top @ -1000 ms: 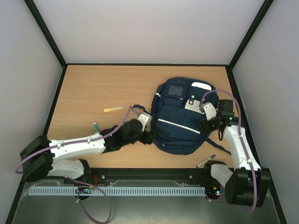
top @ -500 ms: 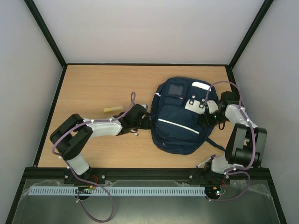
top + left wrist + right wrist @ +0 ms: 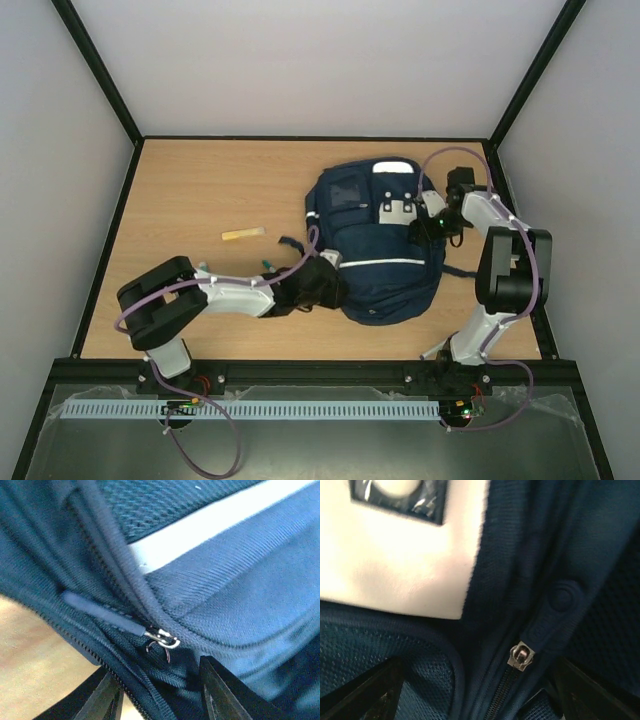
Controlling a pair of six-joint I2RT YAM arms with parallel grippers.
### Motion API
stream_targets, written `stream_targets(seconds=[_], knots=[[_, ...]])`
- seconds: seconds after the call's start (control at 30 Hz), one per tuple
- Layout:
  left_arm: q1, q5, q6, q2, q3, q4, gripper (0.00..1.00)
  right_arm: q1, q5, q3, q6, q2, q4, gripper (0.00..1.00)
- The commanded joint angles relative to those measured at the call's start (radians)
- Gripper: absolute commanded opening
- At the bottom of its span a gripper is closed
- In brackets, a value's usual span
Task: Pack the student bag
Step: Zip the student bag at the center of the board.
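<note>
Overhead view, starting at the left: the left arm (image 3: 215,293) is folded low, elbow doubled back by its base, forearm lying out to the right across the wooden counter (image 3: 200,190). A small flat yellow thing (image 3: 243,234) sits on the wood above it, well apart.

The left tool (image 3: 322,285) is just a dark blob against the lower left edge of the student bag (image 3: 385,250), and you can't make out its fingers from up there. In the wrist view both black fingers (image 3: 111,700) poke in from the bottom edge, tips cut off. They're partway apart, straddling the zip seam. The little metal zip pull (image 3: 162,639) with its rubbery navy tab (image 3: 100,612) sits just past them, not pinched. I can't see anything actually held.

The bag lies flat, front up, right of centre on the counter. It's coarse navy weave with a white stripe (image 3: 210,530).

The right arm (image 3: 510,265) stands tall at the right edge, then hooks back left to the bag's right side, where the right tool (image 3: 428,228) sits. In its wrist view the fingers (image 3: 370,690) are only dark wedges in the bottom corners, spread wide and gripping nothing. Between them are a metal slider (image 3: 521,656), a round snap (image 3: 562,596), mesh, and a blurry white patch (image 3: 395,565).
</note>
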Motion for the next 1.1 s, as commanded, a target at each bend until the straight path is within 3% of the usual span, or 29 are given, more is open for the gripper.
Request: stream_targets(seconds=[0.0,0.1,0.23,0.43,0.6,0.8,1.07], knots=[[-0.125,0.0,-0.033,-0.048,-0.037,-0.018,0.43,0.062,-0.083,0.077,0.081,0.095,0.085,0.83],[-0.164,-0.036,-0.03,-0.07,-0.044,-0.076,0.45,0.063,-0.129,0.097,0.058,0.075,0.088,0.81],[-0.187,-0.115,0.023,-0.159,-0.045,-0.235,0.61,0.059,-0.168,0.025,-0.059,-0.096,0.05,0.84],[-0.192,-0.06,0.287,-0.312,-0.07,-0.307,0.66,0.057,-0.24,-0.099,-0.258,-0.377,-0.133,0.83],[-0.19,0.004,0.458,-0.308,-0.027,-0.27,0.67,0.058,-0.338,-0.198,-0.454,-0.54,-0.303,0.67],[-0.174,0.116,0.609,-0.199,0.05,-0.182,0.6,0.06,-0.381,-0.391,-0.739,-0.704,-0.429,0.48],[-0.121,0.299,0.682,-0.065,0.085,-0.06,0.6,0.066,-0.39,-0.562,-0.899,-0.807,-0.422,0.4]])
